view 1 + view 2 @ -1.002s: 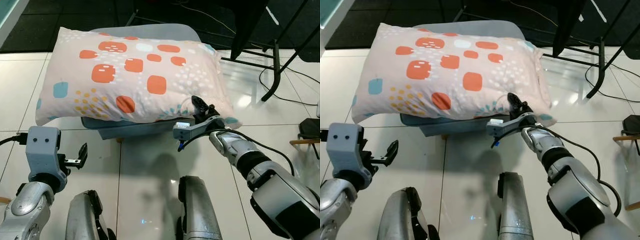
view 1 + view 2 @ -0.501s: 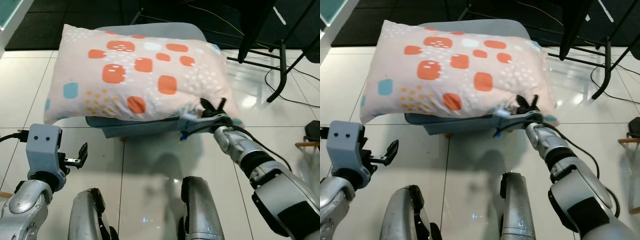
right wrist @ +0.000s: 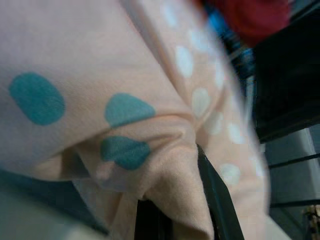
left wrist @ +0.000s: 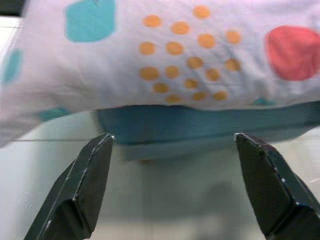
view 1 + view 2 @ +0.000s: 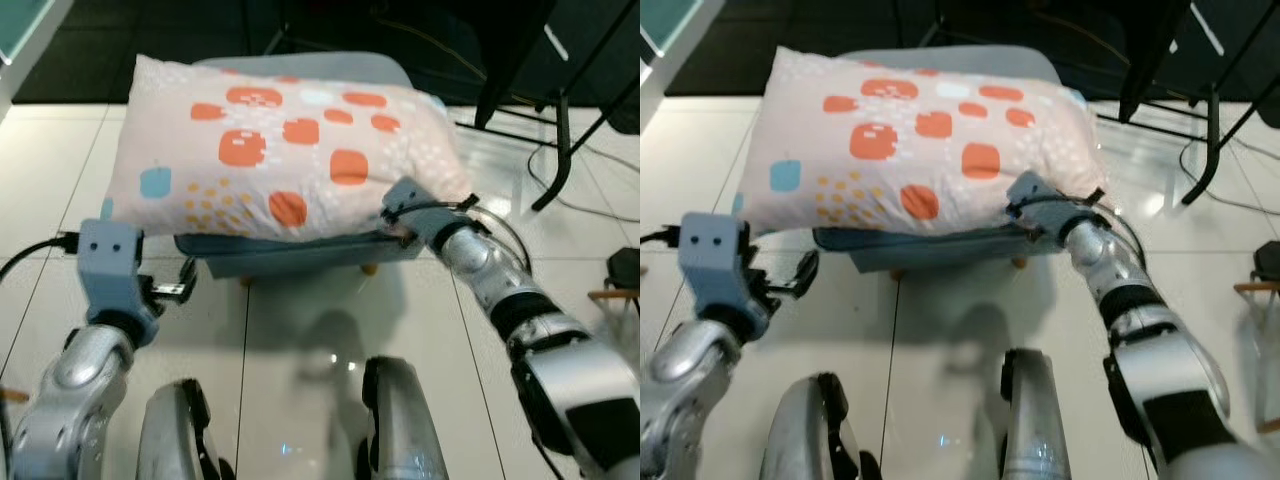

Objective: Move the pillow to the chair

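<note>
On glossy white floor tiles point(image 5: 300, 330), the pink spotted fabric pillow point(image 5: 290, 150) is overhanging the blue-grey chair point(image 5: 290, 255); right gripper point(image 3: 175, 210) is pinching its corner, left gripper point(image 4: 175, 175) gaping empty beside it.

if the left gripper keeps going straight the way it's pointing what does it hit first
Most likely the front edge of the blue-grey padded chair seat, just under the overhanging pink pillow with orange and teal spots. The left gripper is open and aimed there, though depth is unclear.

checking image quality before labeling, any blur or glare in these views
Left and right eye views: slightly soft with motion blur; glare on the glossy floor tiles beside the chair. Right wrist view: pillow fabric close, blurred toward the edges. Left wrist view: pillow pattern fairly sharp, left gripper dark.
</note>
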`<state>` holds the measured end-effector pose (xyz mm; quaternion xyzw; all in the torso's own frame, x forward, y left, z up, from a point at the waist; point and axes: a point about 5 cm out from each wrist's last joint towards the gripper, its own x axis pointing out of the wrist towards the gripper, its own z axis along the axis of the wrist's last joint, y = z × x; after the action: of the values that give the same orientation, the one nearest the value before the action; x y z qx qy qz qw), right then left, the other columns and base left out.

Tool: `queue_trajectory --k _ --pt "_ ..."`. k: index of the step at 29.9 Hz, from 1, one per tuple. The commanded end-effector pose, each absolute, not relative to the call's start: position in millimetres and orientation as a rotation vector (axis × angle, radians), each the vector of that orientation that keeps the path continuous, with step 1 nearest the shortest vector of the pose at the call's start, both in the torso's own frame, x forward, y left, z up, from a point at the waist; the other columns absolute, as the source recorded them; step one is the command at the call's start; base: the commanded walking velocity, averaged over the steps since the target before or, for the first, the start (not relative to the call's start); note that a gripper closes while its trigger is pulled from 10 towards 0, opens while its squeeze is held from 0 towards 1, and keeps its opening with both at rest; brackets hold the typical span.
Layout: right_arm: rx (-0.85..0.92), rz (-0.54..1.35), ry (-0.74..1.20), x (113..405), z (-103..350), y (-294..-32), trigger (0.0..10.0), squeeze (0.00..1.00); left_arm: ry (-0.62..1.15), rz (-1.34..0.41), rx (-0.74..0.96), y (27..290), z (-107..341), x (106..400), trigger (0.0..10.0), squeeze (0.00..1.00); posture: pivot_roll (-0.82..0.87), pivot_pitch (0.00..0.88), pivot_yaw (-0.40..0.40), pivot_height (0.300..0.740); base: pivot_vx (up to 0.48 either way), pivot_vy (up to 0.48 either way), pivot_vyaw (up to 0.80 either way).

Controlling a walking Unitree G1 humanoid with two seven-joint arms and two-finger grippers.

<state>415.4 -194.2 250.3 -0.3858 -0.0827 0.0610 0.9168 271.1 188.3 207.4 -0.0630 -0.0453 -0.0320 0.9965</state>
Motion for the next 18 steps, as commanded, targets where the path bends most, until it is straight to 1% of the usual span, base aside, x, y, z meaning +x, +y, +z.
queue_trajectory --k 1,3,4,5,7,8,9,10,11,14,15,17,18 --pt "-0.727 0.063 -0.240 415.0 279.8 -208.3 0.0 0.00 -0.073 -0.099 -0.206 181.5 203.8 272.5 10.0 0.00 -0.14 0.197 -0.017 0.450 0.000 0.000 0.00" --pt "-0.703 0.045 -0.274 414.4 294.5 -212.6 0.0 0.00 -0.082 -0.140 -0.258 171.9 205.6 274.3 10.0 0.00 -0.14 0.197 -0.017 0.450 0.000 0.000 0.00" --pt "-0.697 0.039 -0.293 413.9 301.3 -213.8 0.0 0.00 -0.078 -0.154 -0.304 166.2 204.8 276.1 10.0 0.00 -0.15 0.170 -0.017 0.450 0.000 0.000 0.00" --pt "-0.697 0.039 -0.293 413.9 301.3 -213.8 0.0 0.00 -0.078 -0.154 -0.304 166.2 204.8 276.1 10.0 0.00 -0.15 0.170 -0.017 0.450 0.000 0.000 0.00" --pt "-0.682 0.056 -0.329 412.3 311.8 -214.3 0.0 0.00 -0.073 -0.171 -0.433 154.1 202.5 280.9 10.0 0.00 -0.15 0.146 -0.014 0.450 0.000 0.000 0.00" --pt "-0.682 0.056 -0.329 412.3 311.8 -214.3 0.0 0.00 -0.073 -0.171 -0.433 154.1 202.5 280.9 10.0 0.00 -0.15 0.146 -0.014 0.450 0.000 0.000 0.00" --pt "-0.662 0.087 -0.347 411.4 315.5 -212.2 0.0 0.00 -0.070 -0.185 -0.525 145.0 202.5 282.9 10.0 0.00 -0.16 0.130 -0.013 0.450 0.000 0.000 0.00" --pt "-0.662 0.087 -0.347 411.4 315.5 -212.2 0.0 0.00 -0.070 -0.185 -0.525 145.0 202.5 282.9 10.0 0.00 -0.16 0.130 -0.013 0.450 0.000 0.000 0.00" --pt "-0.599 0.192 -0.372 410.6 312.1 -197.0 0.0 0.00 -0.041 -0.240 -0.692 124.8 201.8 287.5 10.0 0.00 -0.17 0.102 -0.007 0.450 0.000 0.000 0.00" --pt "-0.581 0.228 -0.379 410.2 309.5 -190.8 0.0 0.00 -0.026 -0.264 -0.737 117.6 201.6 288.9 10.0 0.00 -0.17 0.102 -0.007 0.450 0.000 0.000 0.00" --pt "-0.567 0.257 -0.382 410.1 304.2 -183.0 0.0 0.00 -0.007 -0.295 -0.763 110.4 200.6 290.1 10.0 0.00 -0.17 0.089 -0.001 0.450 0.000 0.000 0.00" --pt "-0.567 0.257 -0.382 410.1 304.2 -183.0 0.0 0.00 -0.007 -0.295 -0.763 110.4 200.6 290.1 10.0 0.00 -0.17 0.089 -0.001 0.450 0.000 0.000 0.00" --pt "-0.555 0.280 -0.380 409.9 297.8 -175.3 0.0 0.00 0.006 -0.324 -0.711 105.1 199.1 290.8 10.0 0.00 -0.18 0.077 0.006 0.450 0.000 0.000 0.00"
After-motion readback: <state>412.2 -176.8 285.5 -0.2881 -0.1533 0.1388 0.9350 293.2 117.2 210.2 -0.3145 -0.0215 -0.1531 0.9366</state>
